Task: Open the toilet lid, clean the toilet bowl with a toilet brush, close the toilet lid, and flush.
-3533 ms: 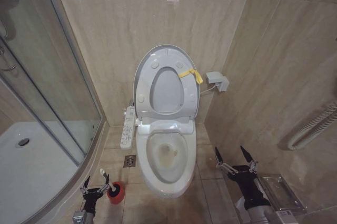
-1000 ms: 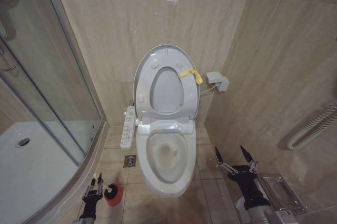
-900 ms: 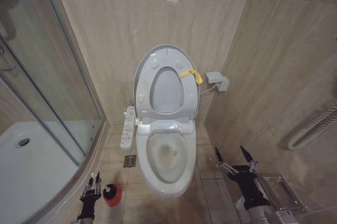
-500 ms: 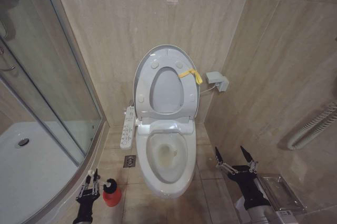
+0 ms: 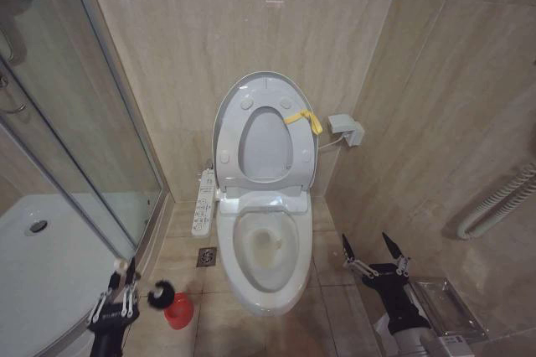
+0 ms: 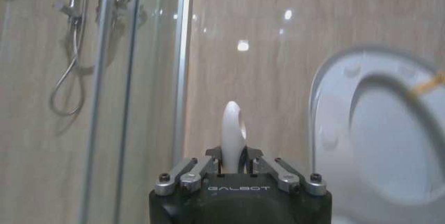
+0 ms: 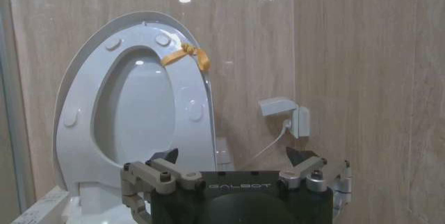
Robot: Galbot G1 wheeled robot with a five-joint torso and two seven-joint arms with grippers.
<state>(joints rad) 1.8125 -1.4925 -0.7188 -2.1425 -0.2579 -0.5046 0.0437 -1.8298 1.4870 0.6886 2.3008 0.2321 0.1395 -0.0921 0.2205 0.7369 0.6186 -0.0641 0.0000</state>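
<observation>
Holding the toilet brush [image 5: 147, 290] tight by its white handle, the left tool [image 5: 119, 292] has its dark head just above the red cup [image 5: 177, 310], ready for the toilet bowl [image 5: 265, 250] to its right, while the right tool [image 5: 374, 254] waits wide open and empty.

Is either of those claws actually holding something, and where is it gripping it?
Yes. The left gripper is shut on the toilet brush, near the top end of its white handle. The right gripper is open and holds nothing.
</observation>
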